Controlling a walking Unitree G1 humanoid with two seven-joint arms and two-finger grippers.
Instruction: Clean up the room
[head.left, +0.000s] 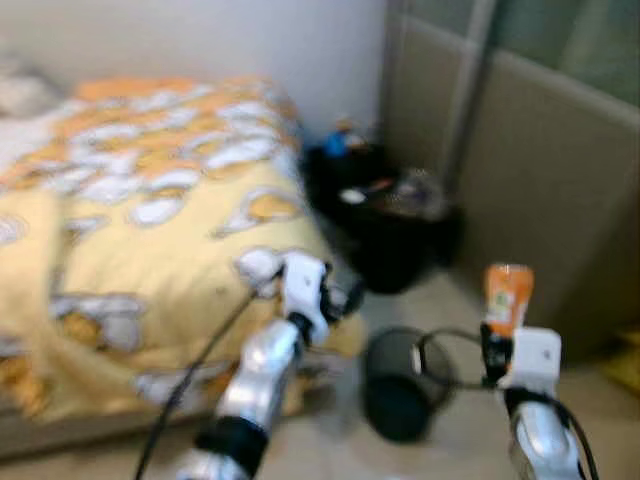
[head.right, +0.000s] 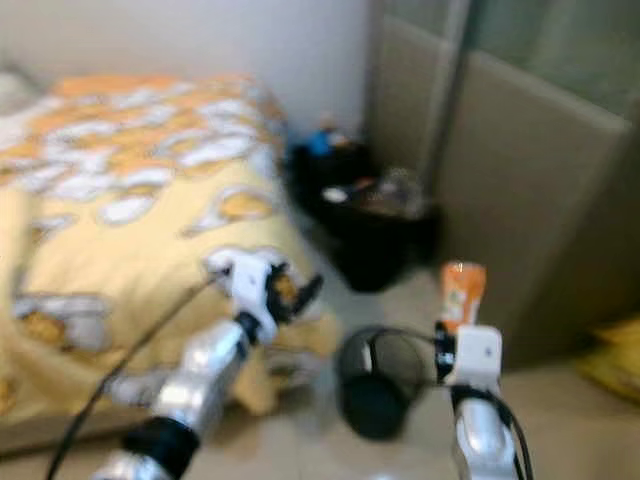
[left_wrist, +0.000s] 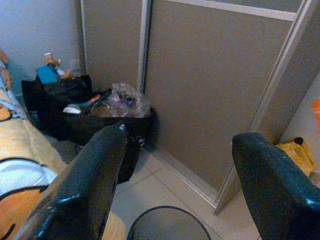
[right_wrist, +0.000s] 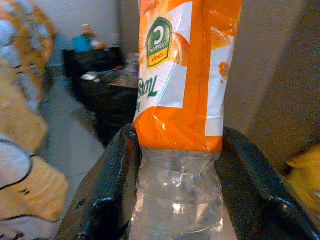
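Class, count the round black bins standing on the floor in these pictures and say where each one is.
1. The bin stands on the tiled floor beside the bed, between the two arms and below and to the left of the bottle in the right gripper. The black bags by the wall might hide others.

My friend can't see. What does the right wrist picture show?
Two black fingers pinch a clear plastic bottle with an orange label, held upside down. Behind it are black bags full of stuff and a yellow patterned bedspread.

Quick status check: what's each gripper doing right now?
Left gripper: open, holding nothing, raised beside the bed.
Right gripper: shut on the bottle, held upside down near the bin.
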